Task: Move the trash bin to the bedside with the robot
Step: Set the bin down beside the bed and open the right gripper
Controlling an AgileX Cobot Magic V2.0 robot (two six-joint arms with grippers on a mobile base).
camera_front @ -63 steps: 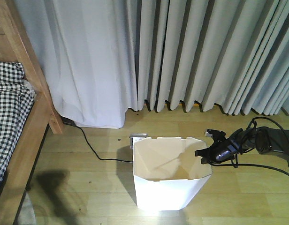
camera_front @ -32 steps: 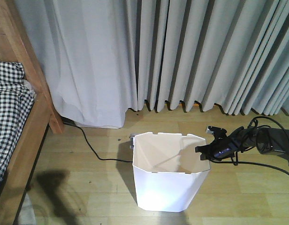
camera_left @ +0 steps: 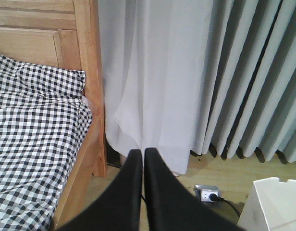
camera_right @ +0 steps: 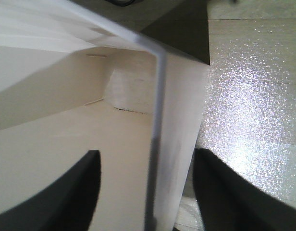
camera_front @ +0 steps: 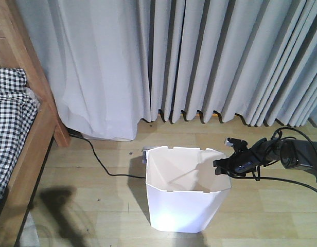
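1. Right wrist view: the right gripper (camera_right: 147, 187) has its two dark fingers (camera_right: 56, 192) spread apart, one inside and one outside the thin wall of the trash bin (camera_right: 90, 120). Neither pad visibly presses on the wall.
2. Front view: the trash bin (camera_front: 187, 193) stands upright on the wooden floor (camera_front: 97, 206), near the grey curtains (camera_front: 199, 62). The right gripper (camera_front: 223, 165) sits at its right rim.
3. Left wrist view: the left gripper (camera_left: 142, 159) has its fingers together, holding nothing, pointing toward the floor and curtains beside the bed.
4. Front view: the bed (camera_front: 14, 128), checked bedding, lies at the left edge, well apart from the bin.
5. Front view: a black cable (camera_front: 99, 159) runs along the floor to a socket (camera_front: 148, 151) behind the bin.
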